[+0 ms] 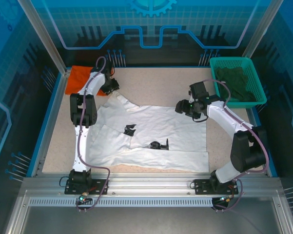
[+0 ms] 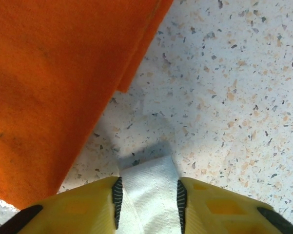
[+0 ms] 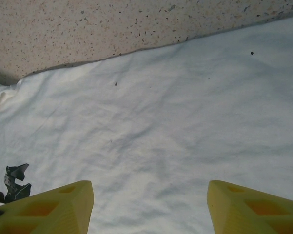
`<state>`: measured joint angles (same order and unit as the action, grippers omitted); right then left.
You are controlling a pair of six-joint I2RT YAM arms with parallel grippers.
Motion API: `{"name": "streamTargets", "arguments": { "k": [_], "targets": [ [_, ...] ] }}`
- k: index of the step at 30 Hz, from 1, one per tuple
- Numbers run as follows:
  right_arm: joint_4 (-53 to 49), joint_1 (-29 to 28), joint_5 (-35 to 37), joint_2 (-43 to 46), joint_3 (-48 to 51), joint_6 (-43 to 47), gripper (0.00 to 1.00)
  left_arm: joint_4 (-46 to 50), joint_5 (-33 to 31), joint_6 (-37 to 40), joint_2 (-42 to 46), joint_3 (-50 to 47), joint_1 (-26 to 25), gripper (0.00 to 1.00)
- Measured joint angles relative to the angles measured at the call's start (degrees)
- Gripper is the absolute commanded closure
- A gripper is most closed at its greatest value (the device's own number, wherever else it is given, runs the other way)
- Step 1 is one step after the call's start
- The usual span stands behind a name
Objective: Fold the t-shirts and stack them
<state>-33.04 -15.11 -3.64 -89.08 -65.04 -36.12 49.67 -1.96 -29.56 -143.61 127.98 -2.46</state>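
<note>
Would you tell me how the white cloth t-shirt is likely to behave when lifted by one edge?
The white cloth t-shirt will probably hang limp: it lies flat with soft wrinkles and overlapped flaps. It looks thin, so likely light. The rest may drag and bunch across the speckled tabletop.

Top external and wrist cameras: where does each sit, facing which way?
Top external: above, behind the bases, looking down on the table; left arm, right arm show.
Left wrist: left arm, facing down at the orange t-shirt; left gripper pinches the white t-shirt.
Right wrist: right arm, facing down over the white t-shirt; right gripper open.
Shared: white t-shirt, in both wrist views.
</note>
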Motion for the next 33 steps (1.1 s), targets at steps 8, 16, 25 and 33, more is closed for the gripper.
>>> {"name": "streamTargets", "arguments": {
  "k": [8, 16, 25, 33],
  "targets": [
    [-3.9, 2.0, 3.8, -3.1, -3.2, -0.1, 0.36, 0.0, 0.0, 0.1, -0.1, 0.0, 0.0, 0.80],
    [-7.2, 4.4, 9.4, -5.8, -7.5, -0.3, 0.37, 0.0, 0.0, 0.0, -0.9, 0.3, 0.0, 0.99],
    [-10.5, 5.4, 15.3, -12.2, -14.1, -0.2, 0.36, -0.3, 0.0, 0.1, -0.7, 0.5, -0.3, 1.00],
    [-11.2, 6.9, 19.2, -19.2, -19.9, 0.4, 0.36, -1.1, 0.1, -0.1, 4.9, -1.1, -1.5, 1.00]
  ]
}}
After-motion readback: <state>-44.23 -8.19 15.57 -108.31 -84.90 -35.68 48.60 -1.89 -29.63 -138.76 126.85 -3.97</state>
